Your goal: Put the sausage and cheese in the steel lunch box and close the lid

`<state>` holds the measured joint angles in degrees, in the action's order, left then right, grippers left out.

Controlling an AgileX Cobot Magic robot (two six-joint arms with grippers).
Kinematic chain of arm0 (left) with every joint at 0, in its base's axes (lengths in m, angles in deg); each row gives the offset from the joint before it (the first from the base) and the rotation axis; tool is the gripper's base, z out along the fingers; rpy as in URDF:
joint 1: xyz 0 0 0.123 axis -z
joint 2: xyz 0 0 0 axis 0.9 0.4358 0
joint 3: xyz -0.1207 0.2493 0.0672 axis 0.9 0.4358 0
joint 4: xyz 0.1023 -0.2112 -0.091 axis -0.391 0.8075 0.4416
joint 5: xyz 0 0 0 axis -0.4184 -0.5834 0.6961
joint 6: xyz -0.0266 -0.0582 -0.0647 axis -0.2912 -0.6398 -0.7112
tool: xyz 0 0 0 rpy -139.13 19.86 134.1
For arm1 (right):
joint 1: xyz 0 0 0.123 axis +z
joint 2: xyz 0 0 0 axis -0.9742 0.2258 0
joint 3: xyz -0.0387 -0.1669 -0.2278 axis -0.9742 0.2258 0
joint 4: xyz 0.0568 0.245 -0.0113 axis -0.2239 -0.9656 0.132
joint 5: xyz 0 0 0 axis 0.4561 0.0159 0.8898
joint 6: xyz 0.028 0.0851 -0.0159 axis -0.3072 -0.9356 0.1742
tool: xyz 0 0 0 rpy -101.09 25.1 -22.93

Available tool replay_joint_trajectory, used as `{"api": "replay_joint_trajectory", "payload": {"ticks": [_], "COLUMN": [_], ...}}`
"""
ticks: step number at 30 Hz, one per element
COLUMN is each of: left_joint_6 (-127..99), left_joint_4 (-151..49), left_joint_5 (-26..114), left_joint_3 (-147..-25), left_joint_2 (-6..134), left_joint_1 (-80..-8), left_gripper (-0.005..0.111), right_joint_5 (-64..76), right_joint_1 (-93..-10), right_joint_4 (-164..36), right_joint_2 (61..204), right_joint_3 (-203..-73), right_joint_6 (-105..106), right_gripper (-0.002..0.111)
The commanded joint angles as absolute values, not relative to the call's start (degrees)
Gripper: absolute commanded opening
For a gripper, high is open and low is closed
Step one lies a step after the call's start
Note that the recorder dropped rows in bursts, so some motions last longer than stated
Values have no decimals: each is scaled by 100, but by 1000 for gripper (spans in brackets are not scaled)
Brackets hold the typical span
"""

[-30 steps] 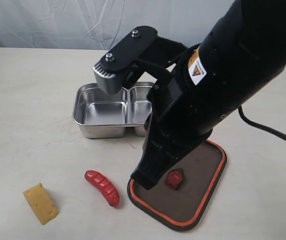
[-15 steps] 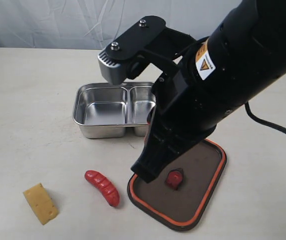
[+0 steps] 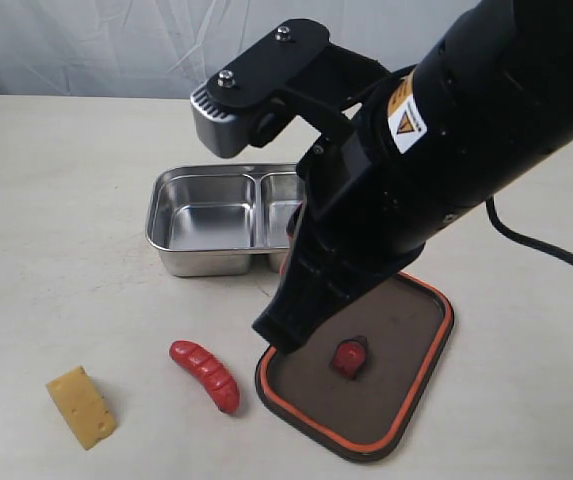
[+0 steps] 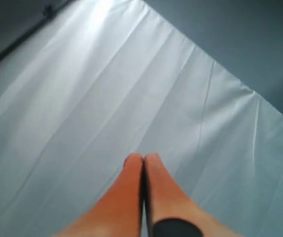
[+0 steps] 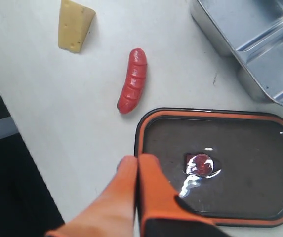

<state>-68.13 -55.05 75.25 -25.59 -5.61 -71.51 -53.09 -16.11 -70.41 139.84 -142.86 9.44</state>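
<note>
So, nothing's packed; my right gripper [image 5: 137, 160] hangs closed, empty, above the lid [image 5: 260, 163]; sausage [image 5: 133, 80] lies just beside it, cheese [image 5: 74, 25] farther, box [image 3: 206, 258] empty; next I'd open jaws over sausage.

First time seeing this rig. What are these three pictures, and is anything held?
A two-armed robot. One camera stands off the arms; one rides each wrist. On the pale table lie a glossy red ribbed toy sausage, a porous yellow-orange cheese wedge, an empty shiny steel lunch box and its dark translucent orange-rimmed lid. The orange right end effector, shut, hangs over the lid's edge, holding nothing. The left end effector, also shut and empty, faces pale cloth.
</note>
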Motion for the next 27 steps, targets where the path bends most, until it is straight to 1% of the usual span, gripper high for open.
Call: {"api": "replay_joint_trajectory", "payload": {"ticks": [1, 2, 3, 4, 6, 7, 10, 13, 18, 20, 21, 23, 25, 27], "left_joint_6": [-8805, -9527, -10614, -11291, -13057, -14068, -13867, -13654, -13714, -13462, -13128, -12071, -9864, -8271], "left_joint_4": [-8294, -9239, -10831, -11754, -14284, -15083, -15083, -15083, -14894, -15047, -15083, -15014, -14985, -14985], "left_joint_5": [6490, 6298, 6257, 6372, 7079, 7858, 8595, 8963, 9015, 8809, 8524, 7445, 6357, 5491], "left_joint_3": [-3379, -3734, -4283, -4464, -5212, -5727, -6302, -6709, -7165, -7413, -7545, -7756, -7917, -7971], "left_joint_2": [-138, 216, 900, 1250, 2290, 3112, 4082, 4762, 5477, 5661, 5737, 5832, 5923, 6024], "left_joint_1": [-7164, -7164, -7164, -7164, -7164, -7148, -7032, -7021, -7021, -7021, -7021, -7021, -7021, -7021], "left_gripper": [0, 0, 0, 0, 0, 0, 0, 0, 0, 0, 0, 0, 0, 0], "right_joint_5": [-5259, -5259, -5259, -5259, -5259, -5259, -5259, -5273, -5262, -5251, -5240, -5240, -5243, -5243], "right_joint_1": [-1626, -1626, -1626, -1626, -1626, -1626, -1626, -1626, -1626, -1626, -1626, -1626, -1626, -1626], "right_joint_4": [-7013, -6999, -6976, -6955, -6931, -6931, -6931, -6900, -6726, -6701, -6701, -6701, -6690, -6690], "right_joint_2": [13931, 13931, 13931, 13931, 13931, 13931, 13931, 13931, 13931, 13931, 13931, 13931, 13931, 13931], "right_joint_3": [-14279, -14279, -14279, -14279, -14279, -14279, -14279, -14279, -14279, -14279, -14279, -14279, -14279, -14279], "right_joint_6": [920, 919, 919, 919, 919, 919, 919, 919, 919, 919, 919, 919, 919, 919], "right_gripper": [0, 0, 0, 0, 0, 0, 0, 0, 0, 0, 0, 0, 0, 0]}}
